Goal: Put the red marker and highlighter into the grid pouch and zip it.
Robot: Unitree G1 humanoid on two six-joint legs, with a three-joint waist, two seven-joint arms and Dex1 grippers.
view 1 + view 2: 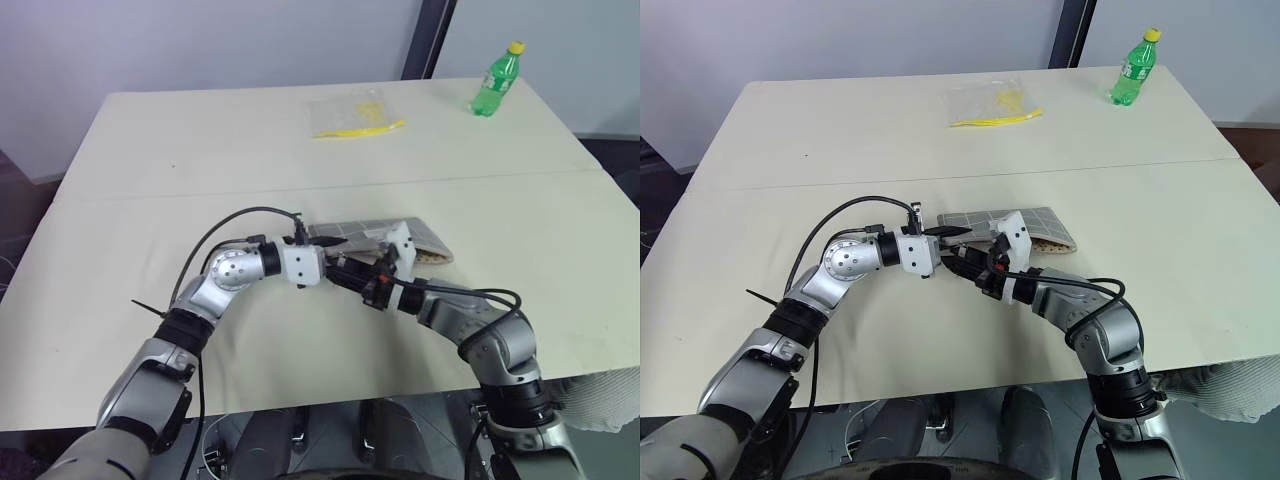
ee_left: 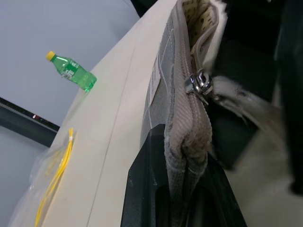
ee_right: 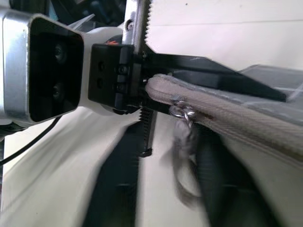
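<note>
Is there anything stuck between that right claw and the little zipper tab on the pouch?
Nothing visible is in the way. The zipper tab hangs free near the end of the pouch that the left gripper pinches, with the right gripper beside it.

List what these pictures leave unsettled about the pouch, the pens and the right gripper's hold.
- Red marker and highlighter: unseen; the grid pouch walls hide whatever lies inside.
- Zipper pull: the right gripper is blurred in the right wrist view, so its hold on the pull is unclear.
- Head views: both grippers cover the pouch's near end, where the left gripper clamps it.
</note>
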